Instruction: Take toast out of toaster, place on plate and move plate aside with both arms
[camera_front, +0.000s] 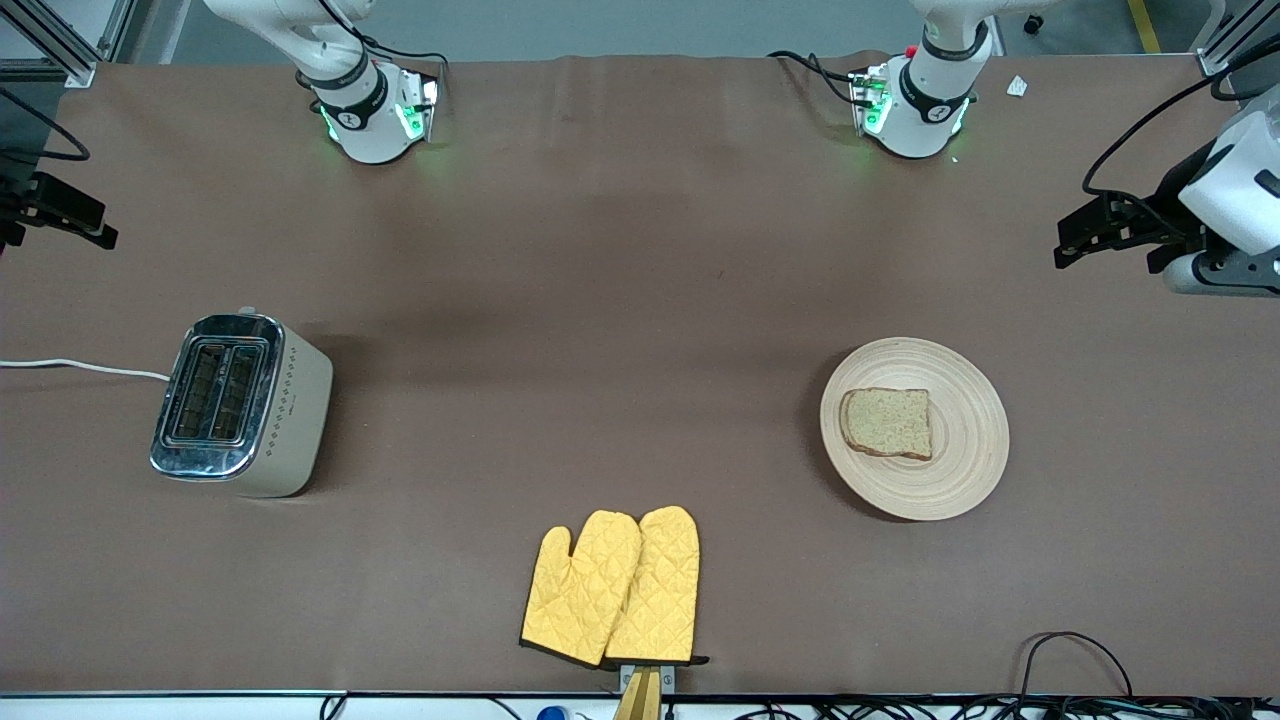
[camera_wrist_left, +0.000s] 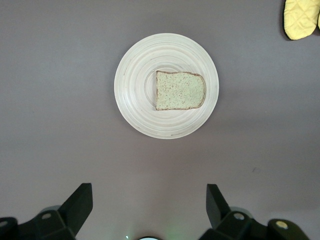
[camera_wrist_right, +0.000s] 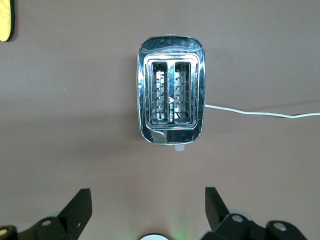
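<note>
The toast (camera_front: 888, 422) lies flat on the round pale wooden plate (camera_front: 965, 450), toward the left arm's end of the table. In the left wrist view the toast (camera_wrist_left: 180, 90) sits on the plate (camera_wrist_left: 135, 100). My left gripper (camera_front: 1078, 235) is open and empty, high over the table's end past the plate; its jaws (camera_wrist_left: 148, 192) stand wide apart. My right gripper (camera_front: 95, 225) is open and empty, high over the right arm's end of the table near the toaster; its jaws (camera_wrist_right: 147, 196) stand wide apart too.
A chrome and beige two-slot toaster (camera_front: 240, 403) with empty slots (camera_wrist_right: 171, 92) stands toward the right arm's end, with a white cord (camera_front: 80, 367) running off the table. Two yellow oven mitts (camera_front: 615, 588) lie at the table's near edge, mid-table.
</note>
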